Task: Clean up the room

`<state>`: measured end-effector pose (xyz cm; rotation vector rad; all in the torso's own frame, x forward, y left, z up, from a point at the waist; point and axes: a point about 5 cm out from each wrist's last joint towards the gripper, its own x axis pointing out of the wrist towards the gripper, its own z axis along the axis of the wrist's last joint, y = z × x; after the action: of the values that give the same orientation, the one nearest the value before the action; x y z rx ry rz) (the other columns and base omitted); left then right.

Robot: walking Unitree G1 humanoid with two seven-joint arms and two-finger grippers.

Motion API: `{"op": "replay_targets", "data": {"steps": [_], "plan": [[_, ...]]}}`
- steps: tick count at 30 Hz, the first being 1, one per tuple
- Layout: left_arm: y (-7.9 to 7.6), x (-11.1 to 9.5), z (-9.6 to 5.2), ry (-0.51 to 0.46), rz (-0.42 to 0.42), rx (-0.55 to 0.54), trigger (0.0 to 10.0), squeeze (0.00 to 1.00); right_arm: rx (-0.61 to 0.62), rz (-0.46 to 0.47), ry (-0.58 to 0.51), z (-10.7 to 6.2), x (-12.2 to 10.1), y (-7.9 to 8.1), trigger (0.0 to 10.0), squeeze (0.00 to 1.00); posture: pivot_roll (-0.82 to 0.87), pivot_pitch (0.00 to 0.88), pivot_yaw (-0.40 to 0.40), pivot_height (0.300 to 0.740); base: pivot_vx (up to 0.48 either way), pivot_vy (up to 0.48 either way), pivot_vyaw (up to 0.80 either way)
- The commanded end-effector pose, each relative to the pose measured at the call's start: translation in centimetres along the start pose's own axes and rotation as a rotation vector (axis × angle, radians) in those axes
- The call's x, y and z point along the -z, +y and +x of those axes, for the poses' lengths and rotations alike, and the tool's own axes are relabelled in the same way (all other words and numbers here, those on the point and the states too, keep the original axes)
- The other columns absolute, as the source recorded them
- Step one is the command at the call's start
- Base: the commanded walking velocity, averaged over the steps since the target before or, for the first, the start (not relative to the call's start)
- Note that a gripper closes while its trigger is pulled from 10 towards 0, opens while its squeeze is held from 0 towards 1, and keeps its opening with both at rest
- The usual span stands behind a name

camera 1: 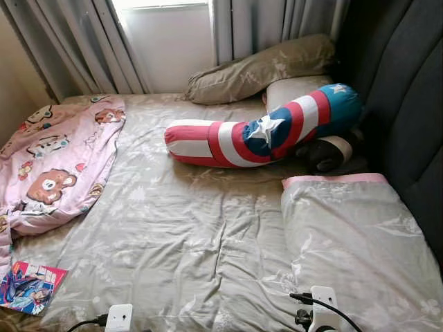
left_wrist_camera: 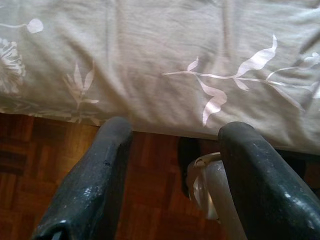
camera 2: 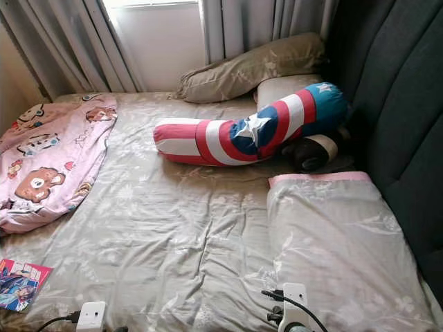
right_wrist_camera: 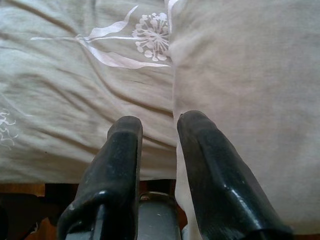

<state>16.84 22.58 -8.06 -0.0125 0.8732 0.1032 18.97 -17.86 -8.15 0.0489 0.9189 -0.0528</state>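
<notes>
Bed (camera 1: 187,228): grey-green sheet with pale leaf print, rumpled; spreads directly ahead of both grippers.
Bolster (camera 1: 266,128): long, red, white and blue with white stars; lies across the sheet well beyond both grippers, its blue end toward the headboard.
Dark round cushion (camera 1: 325,153): tucked under the bolster's blue end, far ahead of the right gripper.
Near pillow (camera 1: 353,242): same leaf print, pink band on its far edge; just ahead of the right gripper, touching the sheet.
Far pillows (camera 1: 259,69): two, olive and cream, stacked at the curtain (camera 1: 76,41), farthest from both grippers.
Pink blanket (camera 1: 59,162): cartoon bears, bunched on the sheet ahead of the left gripper and off to its outer side.
Comic book (camera 1: 31,287): on the bed's near corner, just outboard of the left gripper.
Headboard (camera 1: 405,104): dark, padded; runs along the right gripper's outer side.
Left gripper (left_wrist_camera: 175,137): fingers spread wide, nothing between them; low beside the bed edge, parquet floor (left_wrist_camera: 55,150) beneath.
Right gripper (right_wrist_camera: 159,124): fingers slightly parted, nothing held; aimed where pillow meets sheet.
</notes>
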Motion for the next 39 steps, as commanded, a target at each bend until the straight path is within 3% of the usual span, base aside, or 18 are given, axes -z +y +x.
{"op": "replay_targets", "data": {"steps": [1,30,34,39], "plan": [[0.4,0.7,-0.2,0.033,-0.003,-0.017,10.0,0.0,-0.012,-0.008,0.024,0.0,0.5,0.3,10.0,0.0,0.04,0.0,0.051,0.74,0.0,0.0,0.0],[0.4,0.7,-0.2,0.033,-0.003,-0.017,10.0,0.0,-0.012,-0.008,0.024,0.0,0.5,0.3,10.0,0.0,0.04,0.0,0.051,0.74,0.0,0.0,0.0],[-0.7,0.5,0.0,0.029,-0.022,0.004,10.0,0.0,-0.004,-0.072,0.037,-0.2,0.7,-1.1,10.0,0.0,0.05,0.0,0.043,0.74,0.0,0.12,0.53],[-1.0,0.3,0.2,0.023,-0.021,0.006,10.0,0.0,-0.008,-0.036,0.032,-0.1,0.6,-0.5,10.0,0.0,0.05,0.0,0.042,0.74,0.0,0.48,0.32]]}}
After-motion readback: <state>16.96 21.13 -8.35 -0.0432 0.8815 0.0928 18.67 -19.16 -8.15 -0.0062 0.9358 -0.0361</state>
